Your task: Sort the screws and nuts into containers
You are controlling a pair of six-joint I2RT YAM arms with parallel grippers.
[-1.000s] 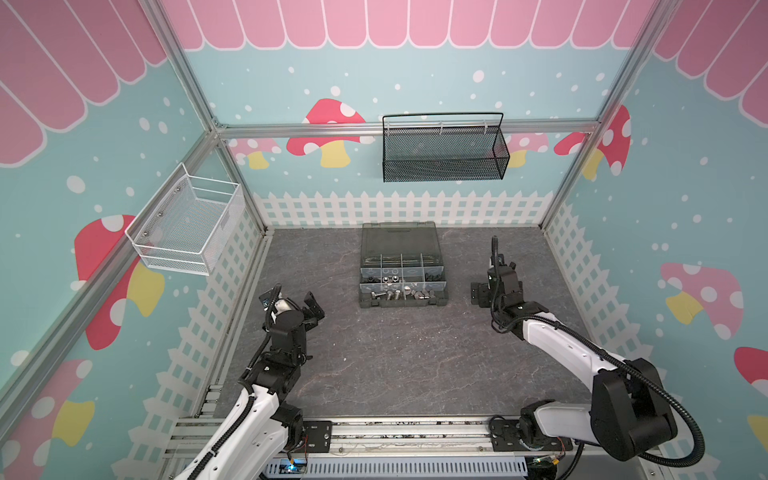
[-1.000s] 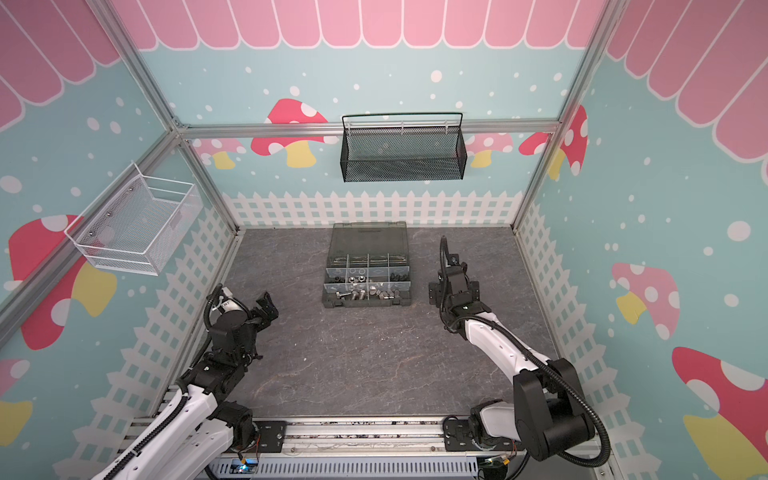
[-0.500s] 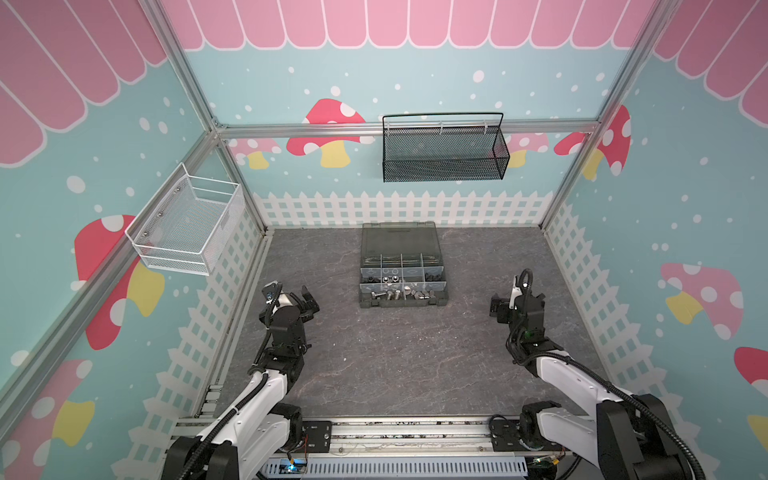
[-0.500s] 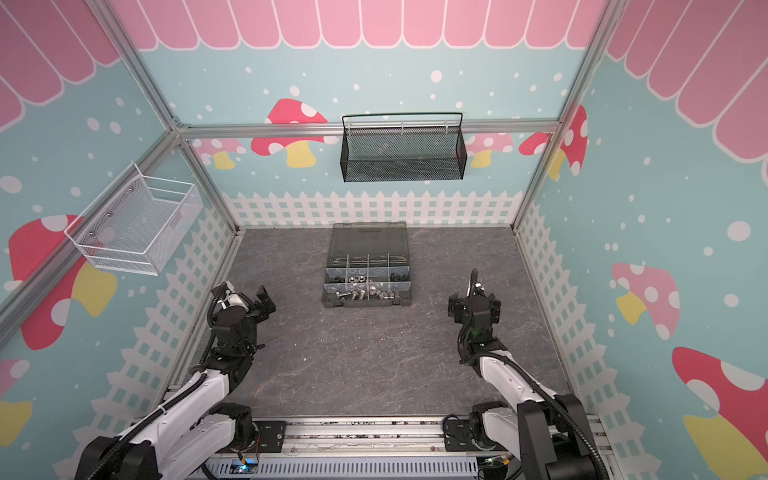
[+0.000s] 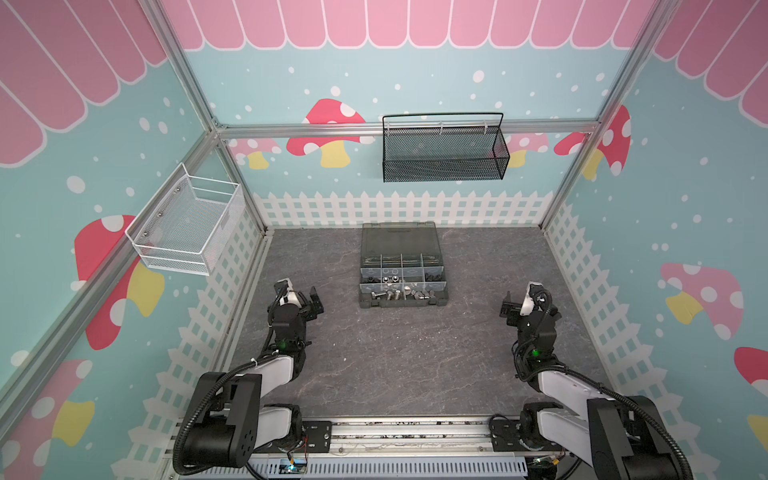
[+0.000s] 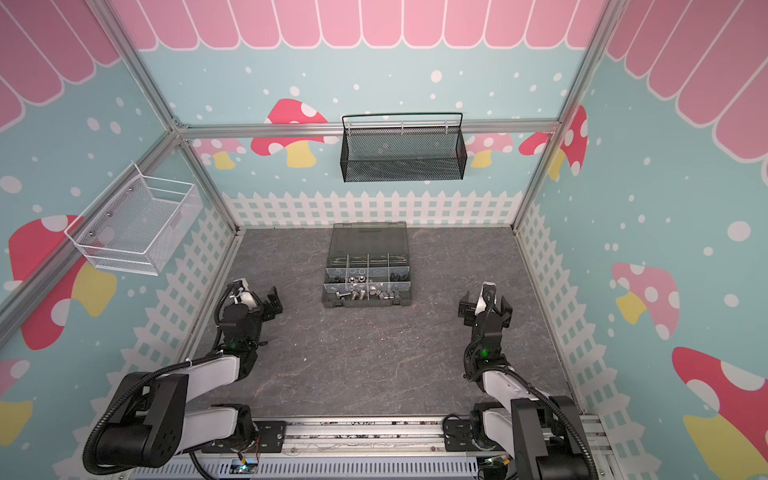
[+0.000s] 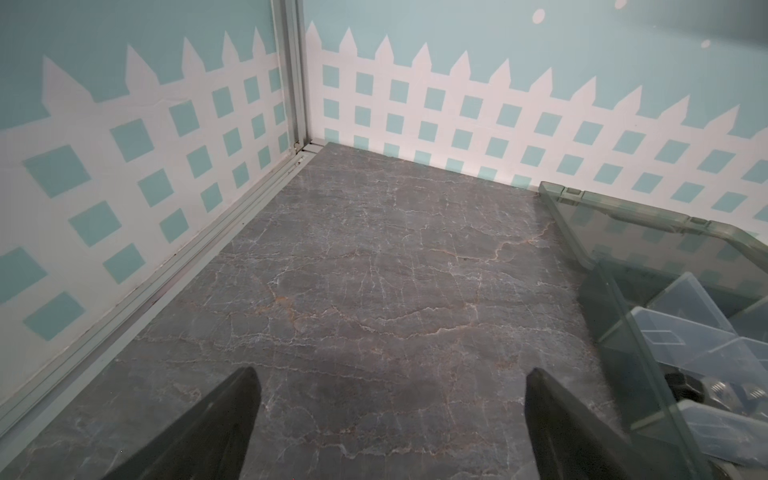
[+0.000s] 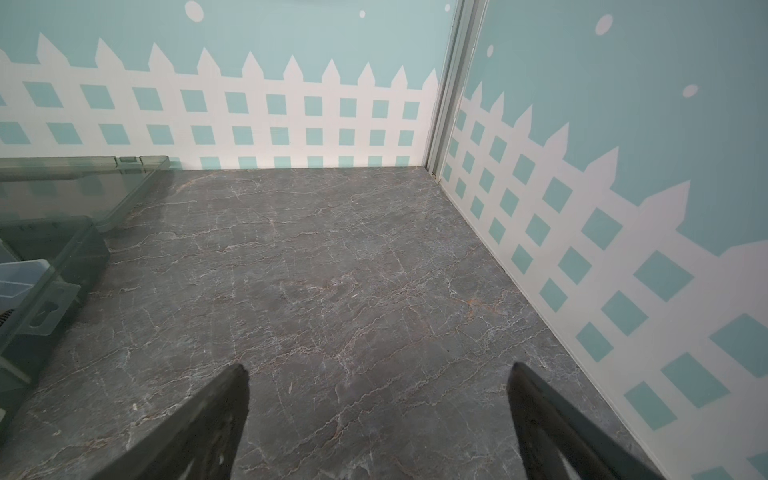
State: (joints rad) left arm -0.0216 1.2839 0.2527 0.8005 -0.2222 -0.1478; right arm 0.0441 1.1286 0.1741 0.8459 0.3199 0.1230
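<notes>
Near edge: aluminium rail [image 5: 407,434], black-and-white arm bases [image 5: 224,419] partly cut off by the frame. Next, left hand [image 5: 301,293] released, dark wedge-shaped fingers [image 7: 224,419] spread wide, nothing between; only the tips visible in the wrist view. Opposite, right hand [image 5: 524,297] likewise released and empty, fingers [image 8: 216,415] apart above bare counter [image 5: 395,361], matte grey with pale marble veins. Both hands well apart from the case, one either side. Mid-counter: dark grey plastic organiser case [image 5: 403,304], rectangular containers [image 5: 413,272] set off by pale translucent dividers [image 5: 402,285]. In the front row, screws [image 5: 386,295], shiny silver, lying down; in the row behind, nuts [image 5: 390,277], silver rings. Further right, dark pieces [image 5: 433,274], too small to tell apart. Back row hard to make out. In both wrist views, case cropped at the edge, contents mostly hidden. Behind: smoky translucent lid [image 5: 399,239], open, laid back toward the fence. Far: white wire basket [image 5: 187,226] on the left wall, black mesh basket [image 5: 442,160] on the back rail.
</notes>
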